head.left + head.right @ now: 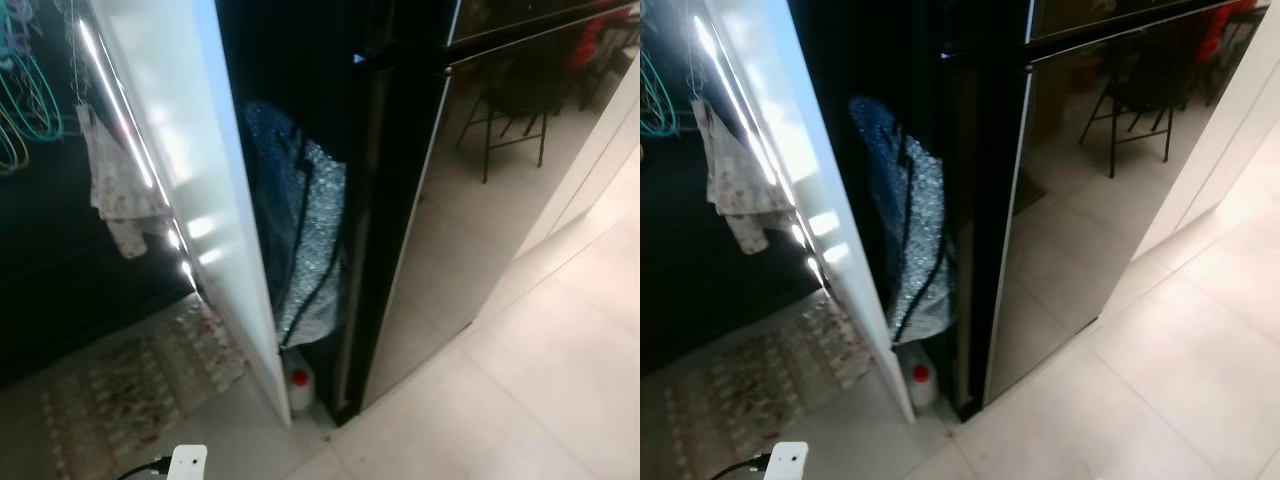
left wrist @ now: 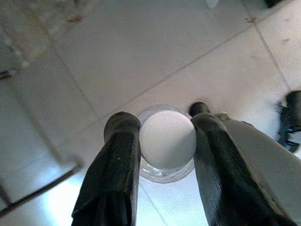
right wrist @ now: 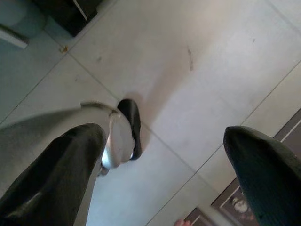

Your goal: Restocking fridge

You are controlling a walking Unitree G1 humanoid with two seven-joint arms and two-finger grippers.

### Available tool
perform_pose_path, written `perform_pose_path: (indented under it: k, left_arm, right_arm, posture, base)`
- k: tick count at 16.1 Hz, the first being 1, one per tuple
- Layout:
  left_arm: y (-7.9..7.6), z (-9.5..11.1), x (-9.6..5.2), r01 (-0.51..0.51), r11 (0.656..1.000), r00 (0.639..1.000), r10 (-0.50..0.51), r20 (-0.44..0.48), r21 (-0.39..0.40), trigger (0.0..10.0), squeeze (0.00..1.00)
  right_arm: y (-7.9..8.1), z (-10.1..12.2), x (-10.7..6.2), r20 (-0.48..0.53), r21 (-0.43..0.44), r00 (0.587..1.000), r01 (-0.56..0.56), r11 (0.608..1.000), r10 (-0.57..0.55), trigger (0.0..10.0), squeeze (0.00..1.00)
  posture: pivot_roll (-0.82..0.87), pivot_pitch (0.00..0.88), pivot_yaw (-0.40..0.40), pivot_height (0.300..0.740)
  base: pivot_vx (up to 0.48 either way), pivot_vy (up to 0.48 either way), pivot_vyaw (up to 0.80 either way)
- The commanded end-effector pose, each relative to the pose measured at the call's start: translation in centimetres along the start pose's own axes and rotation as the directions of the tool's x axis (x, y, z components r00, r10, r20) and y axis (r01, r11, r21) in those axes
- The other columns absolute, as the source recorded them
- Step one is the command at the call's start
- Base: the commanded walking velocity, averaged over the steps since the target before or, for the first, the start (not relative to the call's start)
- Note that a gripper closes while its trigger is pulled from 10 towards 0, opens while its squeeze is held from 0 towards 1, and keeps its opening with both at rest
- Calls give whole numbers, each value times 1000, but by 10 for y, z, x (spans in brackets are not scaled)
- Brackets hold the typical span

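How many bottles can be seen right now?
2. One with a white cap is pinched between the fingers of the left claw, above the tiled floor. Another with a red cap stands on the floor beside the black fridge. More may be hidden inside.

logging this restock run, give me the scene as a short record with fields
fridge: tall glossy black fridge, doors shut
left pincer: shut on clear bottle with ribbed white cap, above pale tiled floor
right pincer: open, holding nothing, pointing at the floor
gap beside fridge: speckled blue-grey bag above small white jug with red cap
floor left: patterned rug
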State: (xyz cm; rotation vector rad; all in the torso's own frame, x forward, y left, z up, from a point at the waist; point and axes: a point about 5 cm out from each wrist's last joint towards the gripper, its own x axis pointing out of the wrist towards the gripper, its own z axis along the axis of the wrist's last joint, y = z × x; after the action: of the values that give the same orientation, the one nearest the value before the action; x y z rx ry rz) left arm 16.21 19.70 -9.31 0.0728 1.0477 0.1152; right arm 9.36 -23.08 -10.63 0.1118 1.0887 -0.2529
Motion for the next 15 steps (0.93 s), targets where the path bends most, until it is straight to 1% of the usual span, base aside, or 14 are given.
perform_pose_path:
  k: [1,3,6,15]
  left_arm:
    - [1,2,0,-1,1000,1000,1,3,2,10000,0]
    - [1,3,0,-1,1000,1000,1,4,3,10000,0]
    - [2,3,0,-1,1000,1000,1,7,6,10000,0]
    - [2,4,0,5,1000,1000,-5,14,8,10000,0]
  right_arm:
    - [-1,-2,-1,0,32,1000,19,999,-19,10000,0]
    - [-1,-3,-1,-3,48,1000,23,999,-23,10000,0]
    - [0,-4,0,-15,35,1000,7,999,-6,10000,0]
    - [0,-4,0,-18,31,1000,10,999,-10,10000,0]
  posture:
    - [-123,0,38,740]
    - [-125,0,40,740]
    - [-123,0,40,740]
    - [-119,0,41,740]
  base:
    - [0,337,0]
    - [0,328,0]
    - [0,410,-725]
    - [0,0,-780]
